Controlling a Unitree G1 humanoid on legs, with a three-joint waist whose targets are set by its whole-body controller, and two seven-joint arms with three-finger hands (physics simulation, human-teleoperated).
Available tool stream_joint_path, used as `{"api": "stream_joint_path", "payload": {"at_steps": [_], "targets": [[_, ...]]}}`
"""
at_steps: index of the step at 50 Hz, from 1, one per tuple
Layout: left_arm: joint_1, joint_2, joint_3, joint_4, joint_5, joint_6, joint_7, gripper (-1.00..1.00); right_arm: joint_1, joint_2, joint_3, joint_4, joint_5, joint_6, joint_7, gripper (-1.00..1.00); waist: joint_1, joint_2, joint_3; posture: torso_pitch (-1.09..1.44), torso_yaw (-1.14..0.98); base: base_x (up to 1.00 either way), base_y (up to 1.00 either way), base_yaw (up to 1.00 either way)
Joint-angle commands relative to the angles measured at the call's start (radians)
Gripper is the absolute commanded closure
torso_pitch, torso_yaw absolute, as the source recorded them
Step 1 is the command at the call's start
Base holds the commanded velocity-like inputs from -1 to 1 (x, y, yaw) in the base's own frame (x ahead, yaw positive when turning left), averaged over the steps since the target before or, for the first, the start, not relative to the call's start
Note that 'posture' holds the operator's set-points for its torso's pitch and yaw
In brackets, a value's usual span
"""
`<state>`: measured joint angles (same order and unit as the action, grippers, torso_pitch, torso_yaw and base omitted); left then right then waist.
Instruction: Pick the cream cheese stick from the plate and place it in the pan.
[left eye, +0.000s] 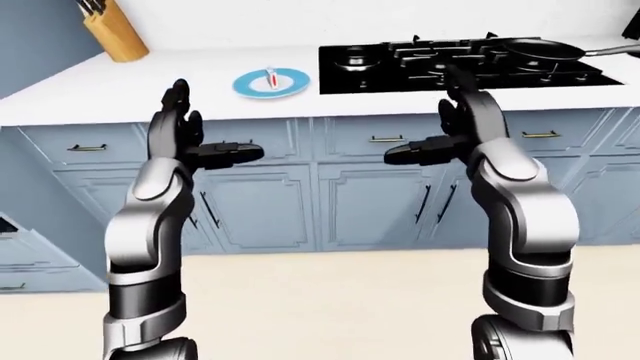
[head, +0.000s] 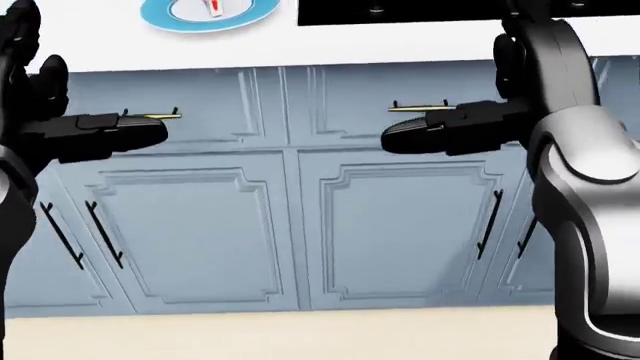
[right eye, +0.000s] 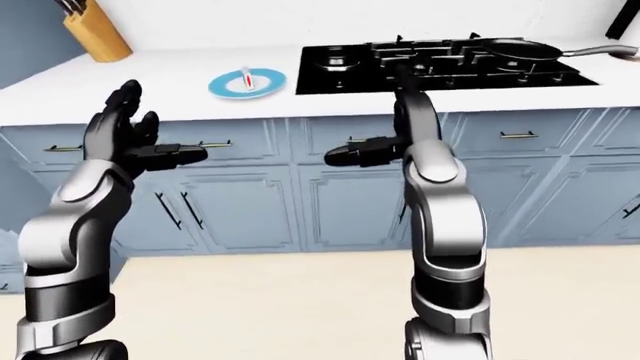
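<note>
No text, label, brand, number or sign can be read on anything here.

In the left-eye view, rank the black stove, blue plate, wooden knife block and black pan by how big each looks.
1. Black gas stove, by far the largest.
2. Black frying pan, counting its handle.
3. Wooden knife block and round blue plate: too alike to rank; the block stands higher in the view, so nearness blurs it.
</note>
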<state>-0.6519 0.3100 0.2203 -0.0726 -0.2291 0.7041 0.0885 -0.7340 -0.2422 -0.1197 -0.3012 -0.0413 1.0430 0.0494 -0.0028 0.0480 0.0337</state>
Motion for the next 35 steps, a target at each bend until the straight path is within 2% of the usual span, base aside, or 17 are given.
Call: {"api": "stream_joint_path", "payload": {"at_steps": [1,7,10,12,13,14,15,17,19,22,24,26,27,28,29,32,35], "targets": [[-0.035,0.008,-0.002,-0.046,-0.006,-0.031,-0.006,-1.0,-0.033,-0.013,-0.016,-0.043,-0.015,-0.046,-0.009,-1.0,-0.005,0.003,-0.026,0.0,0.0,0.12,0.16,0.0],[-0.013,-0.002,-0.006,-0.06,-0.003,-0.037,-0.007,-1.0,-0.008,-0.005,-0.019,-0.058,-0.012,-0.054,-0.005,-1.0,-0.006,-0.033,-0.013,0.0,0.0,0.12,0.16,0.0],[-0.013,0.0,-0.003,-0.071,-0.004,-0.028,-0.007,-1.0,-0.01,-0.001,-0.017,-0.053,-0.01,-0.06,-0.006,-1.0,-0.004,-0.056,-0.016,0.0,0.0,0.13,0.15,0.0],[-0.015,0.002,-0.002,-0.073,-0.003,-0.023,-0.008,-1.0,-0.012,-0.002,-0.019,-0.049,-0.008,-0.063,-0.006,-1.0,-0.002,-0.08,-0.018,0.0,0.0,0.15,0.14,0.0],[-0.019,0.003,-0.003,-0.071,-0.002,-0.022,-0.007,-1.0,-0.014,-0.004,-0.021,-0.05,-0.007,-0.062,-0.005,-1.0,-0.001,-0.099,-0.018,0.0,0.0,0.15,0.14,0.0],[-0.022,0.002,-0.005,-0.067,-0.001,-0.023,-0.008,-1.0,-0.017,-0.006,-0.021,-0.053,-0.006,-0.057,-0.005,-1.0,0.0,-0.127,-0.03,0.0,0.0,0.18,0.14,0.0],[-0.023,0.0,-0.006,-0.063,0.001,-0.027,-0.008,-1.0,-0.018,-0.007,-0.02,-0.055,-0.006,-0.053,-0.004,-1.0,-0.009,-0.095,-0.016,0.0,0.0,0.18,0.12,0.0],[-0.028,0.0,-0.007,-0.058,0.002,-0.028,-0.009,-1.0,-0.014,-0.007,-0.021,-0.055,-0.005,-0.057,-0.003,-1.0,0.006,-0.107,-0.013,0.0,0.0,0.18,0.09,0.0],[-0.028,0.001,-0.008,-0.053,0.005,-0.033,-0.012,-1.0,-0.02,-0.009,-0.022,-0.05,-0.003,-0.057,-0.001,-1.0,0.007,-0.09,-0.02,0.0,0.0,0.18,0.09,0.0],[-0.037,0.003,-0.006,-0.056,0.004,-0.023,-0.01,-1.0,-0.047,-0.02,-0.022,-0.038,0.001,-0.051,0.004,-1.0,0.0,-0.053,-0.009,0.0,0.0,0.22,0.08,0.0],[-0.046,0.002,-0.005,-0.052,0.002,-0.023,-0.007,-1.0,-0.057,-0.015,-0.027,-0.031,0.007,-0.059,0.0,-1.0,-0.008,-0.014,-0.012,0.0,0.0,0.23,0.07,0.0],[-0.055,0.004,-0.005,-0.042,-0.001,-0.031,-0.01,-1.0,-0.055,-0.012,-0.026,-0.038,0.013,-0.058,-0.006,-1.0,-0.013,0.057,-0.033,0.0,0.0,0.23,0.07,0.0],[-0.065,0.008,-0.007,-0.037,-0.005,-0.039,-0.019,-1.0,-0.058,-0.015,-0.028,-0.043,0.017,-0.054,-0.004,-1.0,-0.001,0.017,-0.018,0.0,0.0,0.23,0.08,0.0],[-0.075,0.007,-0.007,-0.033,-0.009,-0.039,-0.018,-1.0,-0.067,-0.021,-0.036,-0.047,0.023,-0.046,-0.004,-1.0,-0.008,0.034,-0.014,0.0,0.0,0.23,0.07,0.0],[-0.077,0.004,-0.01,-0.024,-0.009,-0.046,-0.016,-1.0,-0.076,-0.023,-0.044,-0.049,0.03,-0.042,-0.009,-1.0,-0.004,0.03,-0.012,0.0,0.0,0.23,0.06,0.0],[-0.081,0.006,-0.016,-0.02,-0.003,-0.048,-0.016,-1.0,-0.09,-0.034,-0.043,-0.049,0.045,-0.025,-0.016,-1.0,0.004,0.001,-0.018,0.0,0.0,0.23,0.06,0.0],[-0.107,0.015,0.002,-0.05,-0.021,-0.016,0.0,-1.0,-0.119,-0.03,-0.046,-0.083,0.067,0.017,-0.02,-1.0,0.01,-0.03,-0.009,0.0,0.0,0.23,0.06,0.0]]}}
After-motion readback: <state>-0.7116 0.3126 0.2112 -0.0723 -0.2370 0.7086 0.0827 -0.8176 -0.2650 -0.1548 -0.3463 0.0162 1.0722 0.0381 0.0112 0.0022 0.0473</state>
